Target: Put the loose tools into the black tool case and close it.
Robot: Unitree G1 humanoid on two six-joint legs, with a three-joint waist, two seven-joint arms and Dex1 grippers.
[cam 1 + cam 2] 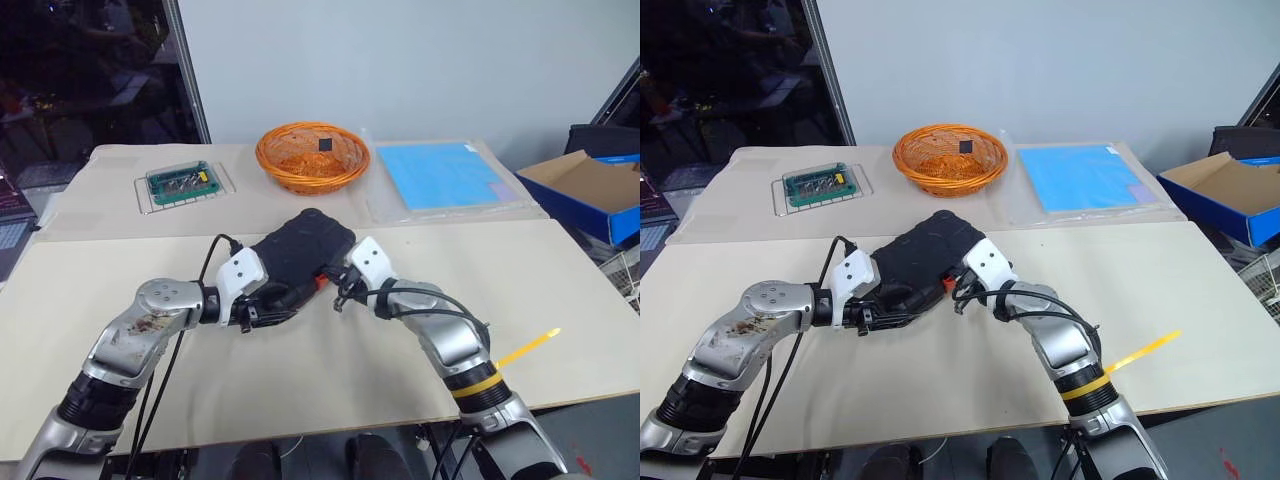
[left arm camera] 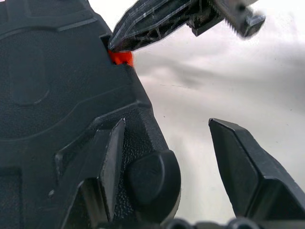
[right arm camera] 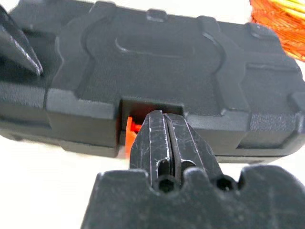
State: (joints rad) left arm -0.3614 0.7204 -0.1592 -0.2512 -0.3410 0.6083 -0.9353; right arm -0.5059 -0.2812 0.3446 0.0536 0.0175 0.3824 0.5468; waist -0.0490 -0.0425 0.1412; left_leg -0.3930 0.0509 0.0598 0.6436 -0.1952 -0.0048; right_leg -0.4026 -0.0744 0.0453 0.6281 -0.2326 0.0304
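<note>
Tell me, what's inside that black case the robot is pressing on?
Nothing inside can be seen: the black tool case lies closed on the table, showing its ribbed shell and an orange latch that the shut right gripper is at.

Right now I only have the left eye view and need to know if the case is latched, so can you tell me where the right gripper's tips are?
Observer: The right gripper, fingers shut together, has its tips in the notch at the orange latch of the black tool case.
Operator: Is the lid down?
Observer: Yes, the right wrist view shows the two shells meeting along the front edge.
Operator: And the left gripper?
Observer: The left gripper is open, one finger lying against the case's corner, the other clear of it over the table.
</note>
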